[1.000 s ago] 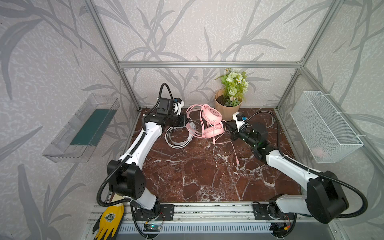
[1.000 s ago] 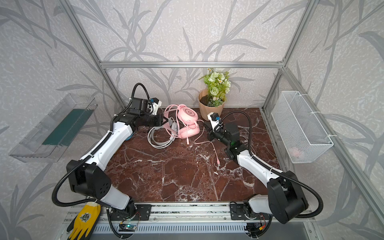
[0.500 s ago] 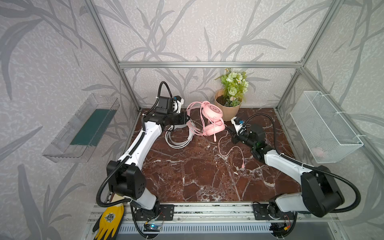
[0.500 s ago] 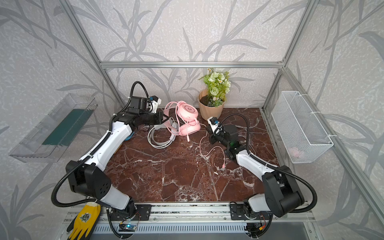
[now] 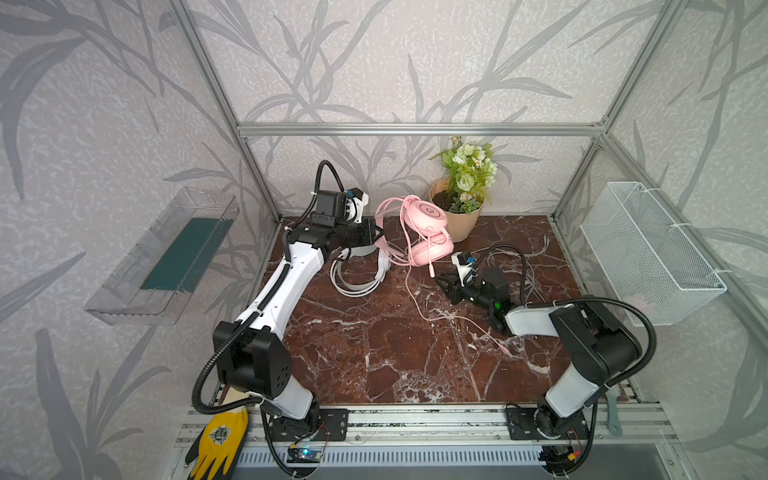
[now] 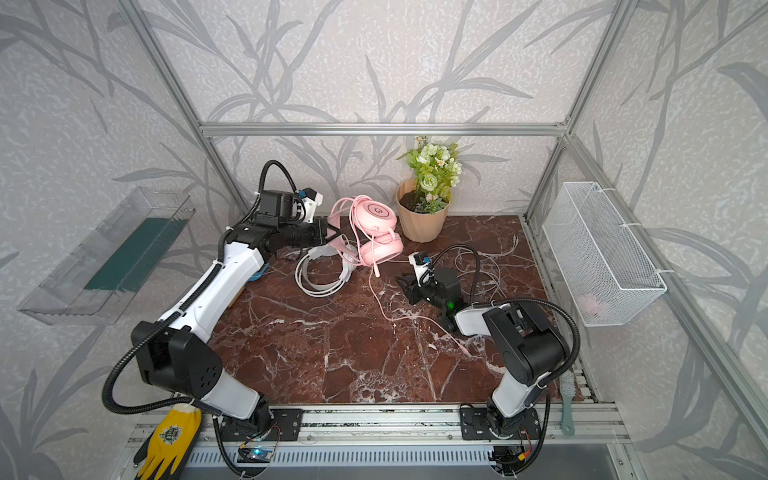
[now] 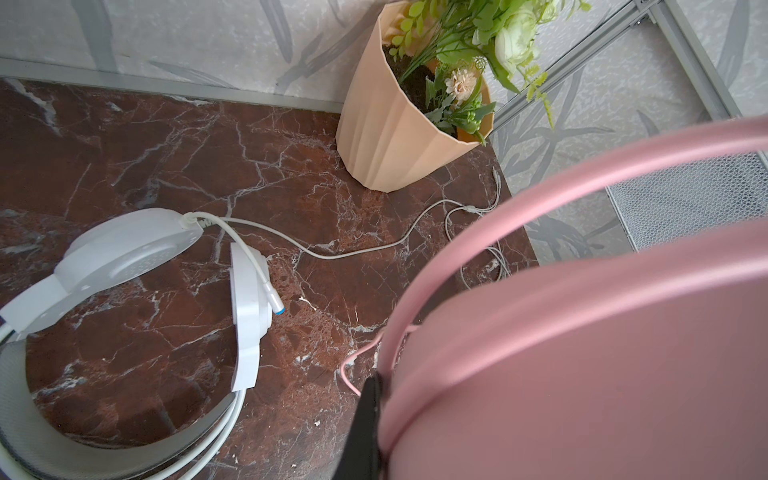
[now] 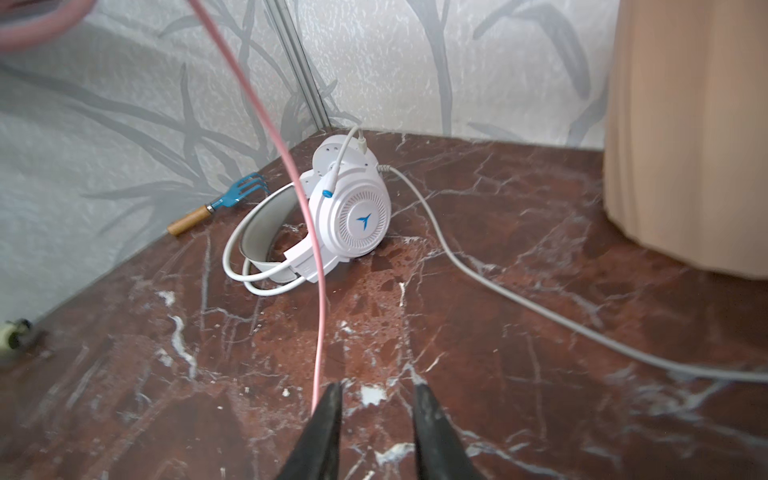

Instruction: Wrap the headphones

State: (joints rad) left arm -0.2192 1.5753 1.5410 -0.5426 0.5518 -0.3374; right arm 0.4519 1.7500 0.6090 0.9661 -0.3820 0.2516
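left gripper (image 6: 333, 232): pressed together on pink headset (image 5: 430, 212) headband (image 7: 540, 199), at table's back beside flower pot (image 5: 461, 224) | right gripper (image 8: 376, 391): spread, low over marble table (image 5: 374, 353), pink cable (image 8: 318, 316) just beside 1 finger, unpinched | white headset (image 8: 357, 220): lying on table near left gripper

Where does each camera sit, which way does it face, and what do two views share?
Top views: high above the front rail, looking down over the marble table; both arms whole, left tool holding the pink headphones.
Left wrist: on the left arm, facing the flower pot and white headphones; one tool finger shows.
Right wrist: low on the right arm, facing the back-left corner; the open right tool beside the pink cable.
Shared: both wrist views show the white headphones and pot.
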